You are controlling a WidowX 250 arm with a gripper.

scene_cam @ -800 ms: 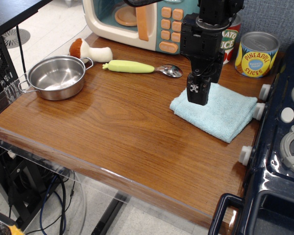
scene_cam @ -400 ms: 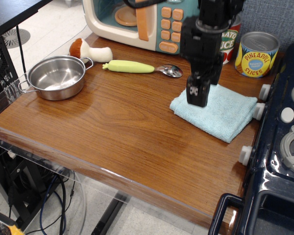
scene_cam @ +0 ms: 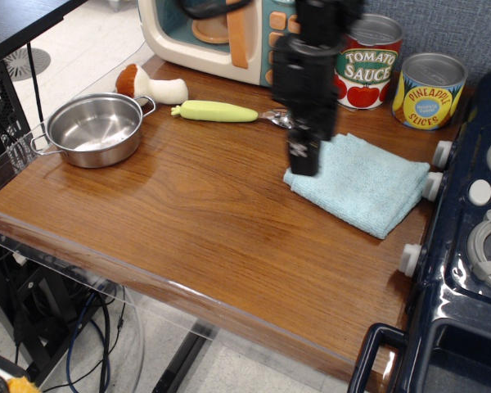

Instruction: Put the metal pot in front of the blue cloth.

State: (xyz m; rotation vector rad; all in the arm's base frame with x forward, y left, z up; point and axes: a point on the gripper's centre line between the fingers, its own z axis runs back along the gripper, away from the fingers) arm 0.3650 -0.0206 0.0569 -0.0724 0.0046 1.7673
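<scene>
The metal pot (scene_cam: 92, 129) is shiny steel with two wire loop handles. It sits empty at the left end of the wooden table (scene_cam: 204, 221). The blue cloth (scene_cam: 364, 182) lies folded at the right, near the toy stove. My gripper (scene_cam: 304, 157) hangs above the cloth's left edge, pointing down, blurred by motion. It holds nothing. Its fingers look close together, but the blur hides their state. The pot is far to its left.
A toy microwave (scene_cam: 229, 33) stands at the back. A toy mushroom (scene_cam: 147, 84), a green-handled spoon (scene_cam: 229, 112), a tomato sauce can (scene_cam: 368, 61) and a pineapple can (scene_cam: 427, 90) line the back. A dark blue toy stove (scene_cam: 475, 229) borders the right edge.
My gripper has moved left, from over the middle-left of the blue cloth to its left edge. The pot and cloth have not moved.
</scene>
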